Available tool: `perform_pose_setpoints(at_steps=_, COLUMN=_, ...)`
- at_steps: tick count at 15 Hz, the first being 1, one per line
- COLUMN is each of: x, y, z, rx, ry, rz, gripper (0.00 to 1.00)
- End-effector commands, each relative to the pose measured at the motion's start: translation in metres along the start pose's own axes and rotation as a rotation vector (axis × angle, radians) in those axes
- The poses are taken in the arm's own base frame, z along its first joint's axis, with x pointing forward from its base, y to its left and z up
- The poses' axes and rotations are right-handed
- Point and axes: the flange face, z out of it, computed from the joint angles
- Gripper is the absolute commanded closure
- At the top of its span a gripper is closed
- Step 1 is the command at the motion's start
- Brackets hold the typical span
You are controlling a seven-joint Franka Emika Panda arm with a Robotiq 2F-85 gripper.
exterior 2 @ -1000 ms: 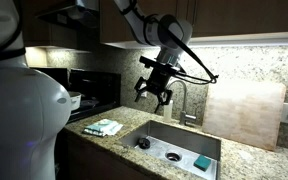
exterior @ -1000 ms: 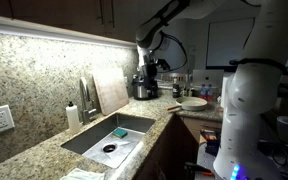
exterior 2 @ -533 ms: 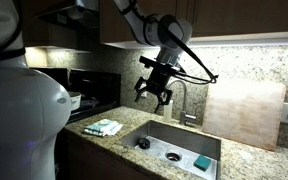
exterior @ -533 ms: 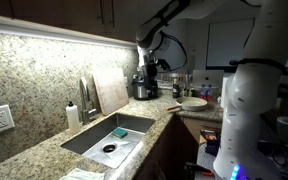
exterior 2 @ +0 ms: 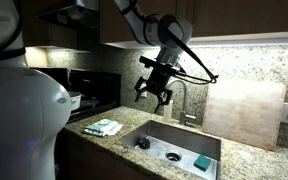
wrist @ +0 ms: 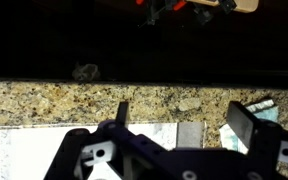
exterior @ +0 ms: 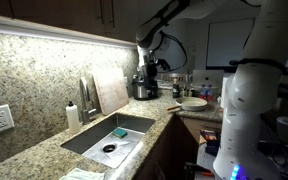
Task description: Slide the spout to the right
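Note:
The spout (exterior: pixel 86 93) is a thin silvery gooseneck tube at the back of the sink (exterior: pixel 90 140), beside the small white soap bottle (exterior: pixel 72 117). It also shows in an exterior view (exterior 2: pixel 184 97), just behind and to the right of my gripper. My gripper (exterior 2: pixel 156 96) hangs open and empty in the air above the sink's near-left corner, apart from the spout. In an exterior view it only looks far beyond the sink (exterior: pixel 149 72). In the wrist view my gripper (wrist: pixel 184 120) has its fingers spread over granite counter; the spout is not in that view.
A pale cutting board (exterior 2: pixel 242 113) leans on the backsplash next to the spout. A green sponge (exterior 2: pixel 201 162) lies in the sink (exterior 2: pixel 216 150). A folded cloth (exterior 2: pixel 104 127) lies on the counter. Appliances (exterior: pixel 144 88) and dishes (exterior: pixel 193 102) stand on the far counter.

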Motion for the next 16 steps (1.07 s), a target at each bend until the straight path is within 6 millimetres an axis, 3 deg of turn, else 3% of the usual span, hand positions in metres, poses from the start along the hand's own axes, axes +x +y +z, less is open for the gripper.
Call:
perform_pose_setpoints(at_steps=1, x=0.000, y=0.000, z=-0.001, rx=0.000, ry=-0.001, rz=0.000, gripper=0.00)
perform_pose_setpoints(at_steps=8, x=0.000, y=0.000, z=-0.001, rx=0.000, ry=-0.001, rz=0.000, gripper=0.00)
perform_pose_setpoints(at_steps=16, x=0.090, y=0.001, z=0.017, rx=-0.156, ry=0.397, rz=0.107, gripper=0.00)
